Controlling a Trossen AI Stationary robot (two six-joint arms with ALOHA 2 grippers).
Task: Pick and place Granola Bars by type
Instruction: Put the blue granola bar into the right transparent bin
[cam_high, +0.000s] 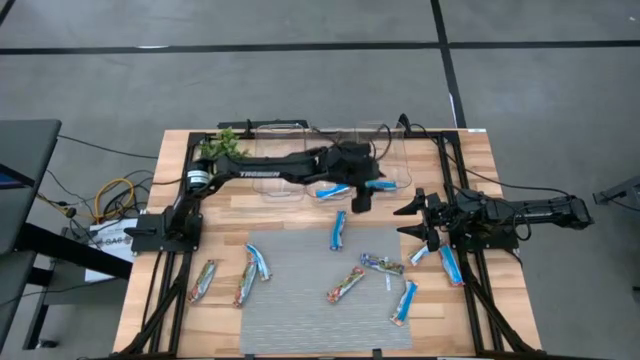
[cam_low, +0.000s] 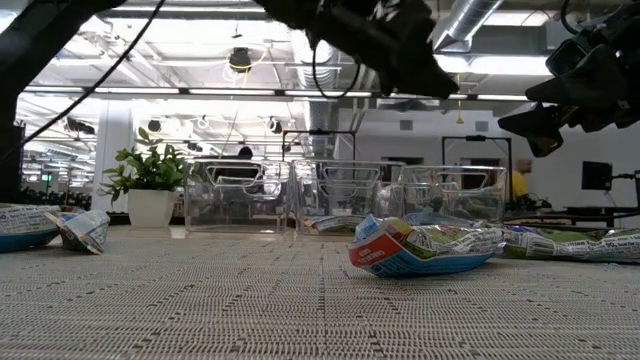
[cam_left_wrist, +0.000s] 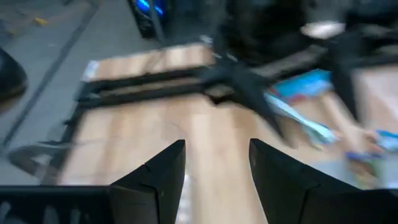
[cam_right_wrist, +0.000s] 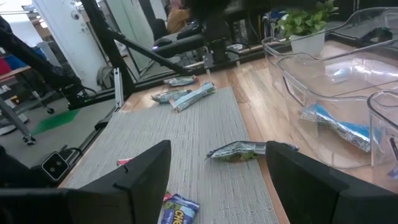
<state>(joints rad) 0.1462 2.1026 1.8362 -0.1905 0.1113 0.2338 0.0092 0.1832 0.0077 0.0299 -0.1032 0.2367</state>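
Observation:
Several wrapped granola bars lie flat on the grey mat (cam_high: 300, 300): a blue one (cam_high: 338, 230), red-green ones (cam_high: 345, 285) (cam_high: 204, 281), a silvery one (cam_high: 382, 264) and another blue one (cam_high: 404, 300). Two more blue bars (cam_high: 450, 265) rest on the wood at the mat's right. Two blue bars lie in the clear bins. My left gripper (cam_high: 360, 200) (cam_left_wrist: 217, 152) hovers open and empty just in front of the bins. My right gripper (cam_high: 405, 221) (cam_right_wrist: 217, 149) hangs open and empty above the mat's far right corner.
Three clear bins (cam_low: 345, 195) stand in a row along the table's far edge, with a potted plant (cam_high: 222, 145) at their left. Black frame rails (cam_high: 470, 290) run down both sides of the table. The left arm (cam_high: 270, 170) stretches across in front of the bins.

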